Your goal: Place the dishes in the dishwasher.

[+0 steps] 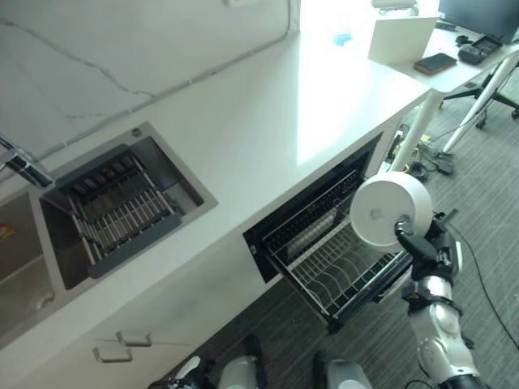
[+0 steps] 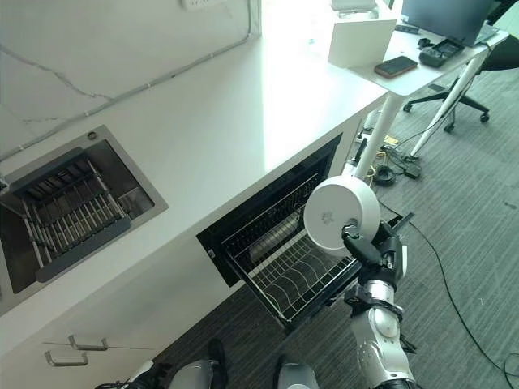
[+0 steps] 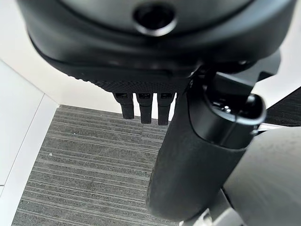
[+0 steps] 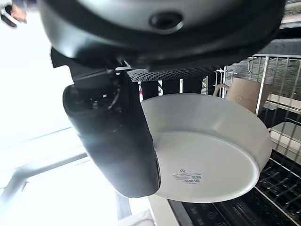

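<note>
Below the long white counter [image 1: 268, 121] the dishwasher [image 1: 312, 215] stands open with its wire rack [image 1: 340, 271] pulled out, and the right hand [image 1: 422, 247], pinching a white plate [image 1: 389, 211] upright just above the rack's right side, seems mid-loading; next, lowering it between the tines.

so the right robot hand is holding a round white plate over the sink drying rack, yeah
Not quite. The right robot hand does hold the round white plate, but over the pulled-out wire dishwasher rack, as the left eye view shows, not the sink.
</note>
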You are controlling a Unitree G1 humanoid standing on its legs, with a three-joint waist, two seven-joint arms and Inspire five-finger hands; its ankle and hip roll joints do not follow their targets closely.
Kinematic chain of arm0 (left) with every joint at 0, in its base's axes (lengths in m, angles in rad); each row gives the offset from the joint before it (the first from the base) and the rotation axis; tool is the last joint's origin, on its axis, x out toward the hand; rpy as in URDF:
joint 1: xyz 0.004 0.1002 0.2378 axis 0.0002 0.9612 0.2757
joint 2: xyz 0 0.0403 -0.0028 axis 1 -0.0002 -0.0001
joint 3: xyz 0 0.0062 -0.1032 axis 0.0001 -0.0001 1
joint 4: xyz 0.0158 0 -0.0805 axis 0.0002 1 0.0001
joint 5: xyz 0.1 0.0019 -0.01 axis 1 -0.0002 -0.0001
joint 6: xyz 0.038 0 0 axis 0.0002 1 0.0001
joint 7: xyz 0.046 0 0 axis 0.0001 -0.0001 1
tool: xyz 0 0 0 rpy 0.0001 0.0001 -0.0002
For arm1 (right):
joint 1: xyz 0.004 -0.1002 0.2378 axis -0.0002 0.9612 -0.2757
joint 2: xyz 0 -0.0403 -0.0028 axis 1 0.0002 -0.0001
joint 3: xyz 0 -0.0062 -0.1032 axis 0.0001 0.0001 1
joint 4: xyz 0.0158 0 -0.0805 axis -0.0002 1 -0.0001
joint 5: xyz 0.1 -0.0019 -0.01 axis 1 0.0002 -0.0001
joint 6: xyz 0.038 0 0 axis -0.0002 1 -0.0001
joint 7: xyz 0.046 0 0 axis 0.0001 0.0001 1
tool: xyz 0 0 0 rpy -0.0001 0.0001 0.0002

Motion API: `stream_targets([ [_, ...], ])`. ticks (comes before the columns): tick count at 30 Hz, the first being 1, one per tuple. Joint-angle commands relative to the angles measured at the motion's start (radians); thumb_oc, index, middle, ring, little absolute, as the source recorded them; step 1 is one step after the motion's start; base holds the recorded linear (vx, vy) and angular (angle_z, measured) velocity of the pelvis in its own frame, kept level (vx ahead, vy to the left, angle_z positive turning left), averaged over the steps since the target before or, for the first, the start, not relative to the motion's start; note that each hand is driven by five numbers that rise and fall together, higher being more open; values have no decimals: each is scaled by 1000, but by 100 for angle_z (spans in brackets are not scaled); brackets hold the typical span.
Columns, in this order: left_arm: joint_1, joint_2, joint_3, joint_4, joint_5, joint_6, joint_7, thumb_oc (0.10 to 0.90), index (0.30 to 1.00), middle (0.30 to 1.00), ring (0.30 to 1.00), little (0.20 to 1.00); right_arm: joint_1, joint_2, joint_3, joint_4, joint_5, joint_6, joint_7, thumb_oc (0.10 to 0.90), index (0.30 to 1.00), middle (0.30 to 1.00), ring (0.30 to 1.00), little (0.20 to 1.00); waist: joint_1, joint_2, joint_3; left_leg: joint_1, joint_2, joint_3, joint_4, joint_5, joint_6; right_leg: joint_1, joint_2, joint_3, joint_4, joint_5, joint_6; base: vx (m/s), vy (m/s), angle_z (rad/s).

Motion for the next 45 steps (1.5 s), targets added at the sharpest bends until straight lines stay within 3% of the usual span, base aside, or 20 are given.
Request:
stream_targets([
  [1,-37,-17,0,-47,-32,-31,9,800,900,900,900,900,-118,-30,-60,-41,-90,-105,33,400,300,300,300,300,5,-11,6,32,3,-105,113,-187,-14,85,-21,-52,-103,26,43,12,63,12],
  [8,-14,-5,5,-55,-17,-20,12,800,900,900,900,900,-132,-31,-18,50,-196,-59,-12,400,300,300,300,300,37,-6,25,38,-34,-129,113,-199,3,99,-33,-63,-103,32,47,38,76,25],
  [12,-21,5,-1,-57,-11,-32,4,800,900,900,900,900,-173,-55,4,113,-320,-17,-133,400,300,300,300,300,58,5,45,28,-44,-140,113,-200,8,98,-36,-73,-103,34,46,-7,68,15],
  [13,-27,7,-16,-56,-7,-42,5,800,900,900,900,900,-221,-72,28,171,-382,-3,-209,400,300,300,300,300,76,11,58,22,-50,-147,113,-199,10,99,-39,-79,-103,35,46,-1,57,21],
  [16,-31,10,-31,-52,-6,-50,7,800,900,900,900,900,-280,-91,54,222,-464,36,-266,400,300,300,300,300,97,14,69,18,-58,-153,113,-201,11,101,-43,-84,-103,31,48,3,48,24],
  [19,-37,19,-45,-50,3,-78,4,800,900,900,900,900,-404,-129,127,297,-641,174,-396,400,300,300,300,300,134,19,93,-1,-66,-173,113,-192,13,97,-45,-94,-103,34,45,-20,42,19],
  [23,-42,32,-64,-61,13,-123,13,800,900,900,900,900,-477,-147,146,365,-685,218,-502,400,300,300,300,300,152,27,114,-13,-72,-187,113,-186,16,90,-43,-101,-103,38,41,-22,54,15],
  [28,-70,60,-91,-88,-11,-156,14,800,900,900,900,900,-574,-201,175,518,-858,272,-622,400,300,300,300,300,168,57,162,-42,-79,-201,113,-173,22,58,-38,-101,-103,49,35,-79,102,5],
  [36,-93,58,-97,-73,-55,-177,39,800,900,900,900,900,-583,-238,192,666,-929,336,-900,400,300,300,300,300,175,63,222,-91,-82,-212,113,-156,44,-8,-31,-94,-74,65,36,-73,28,4],
  [40,-112,57,-105,-70,-76,-186,56,800,900,900,900,900,-596,-245,187,703,-936,313,-916,400,300,300,300,300,176,62,243,-114,-85,-211,113,-148,53,-48,-32,-89,-46,63,36,-74,-13,0],
  [45,-136,59,-114,-82,-109,-177,76,800,900,900,900,900,-639,-254,182,742,-909,323,-1019,400,300,300,300,300,180,67,245,-175,-81,-201,113,-135,62,-122,-28,-83,-14,65,37,-57,-17,-1],
])
